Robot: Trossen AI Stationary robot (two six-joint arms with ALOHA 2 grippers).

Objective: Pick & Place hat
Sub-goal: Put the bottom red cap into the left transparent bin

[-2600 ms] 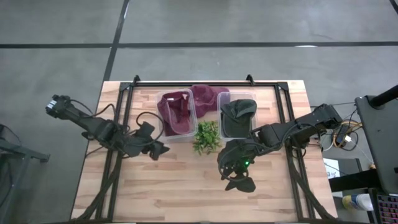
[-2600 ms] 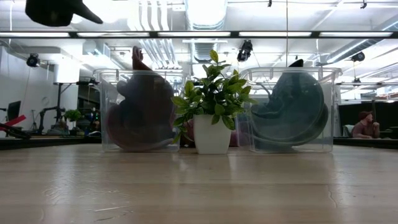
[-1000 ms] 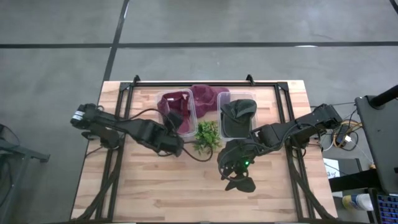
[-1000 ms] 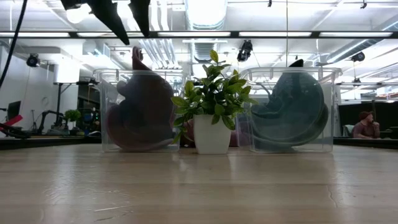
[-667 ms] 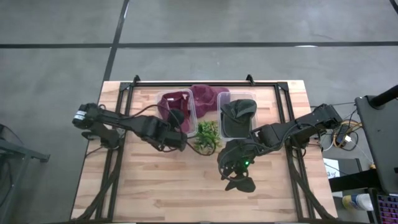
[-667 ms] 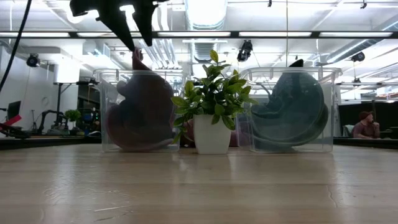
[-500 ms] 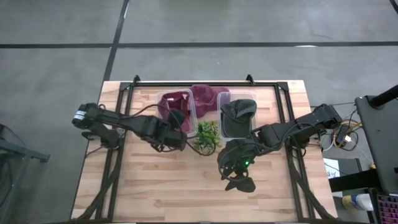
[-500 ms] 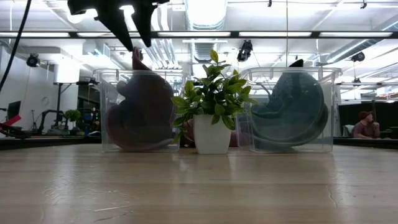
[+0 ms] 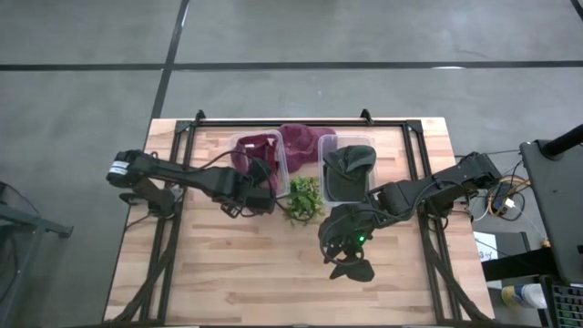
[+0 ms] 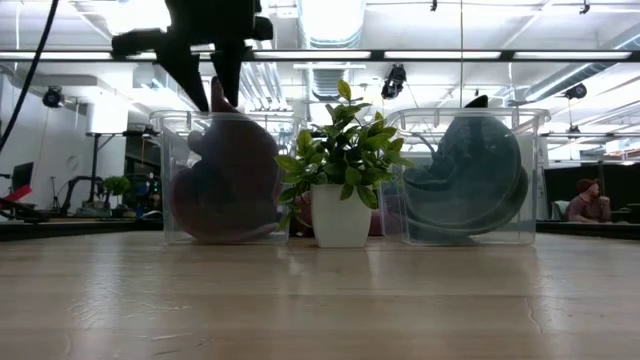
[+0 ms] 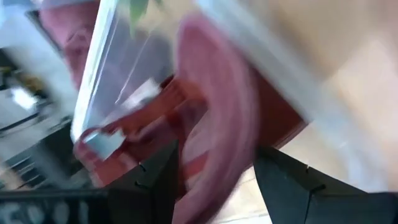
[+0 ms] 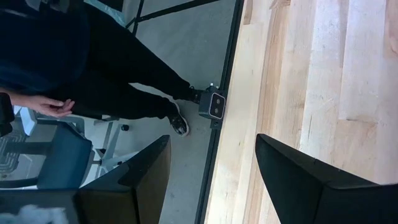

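Maroon hat [image 11: 214,134] in the left bin [image 9: 239,144] near the tabletop's far edge, its brim between the left gripper's [image 9: 260,182] parted fingers [image 11: 292,190]; grip unconfirmed.

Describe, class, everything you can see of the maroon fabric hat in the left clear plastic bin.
The maroon fabric hat is soft, dark red cloth, crumpled rather than flat. It sits inside the left clear plastic bin, filling most of it and pressing against the walls, with one part poking above the rim. In the left wrist view its curved brim lies between the left gripper fingers, which stand open around it. A second maroon piece lies behind the bin.
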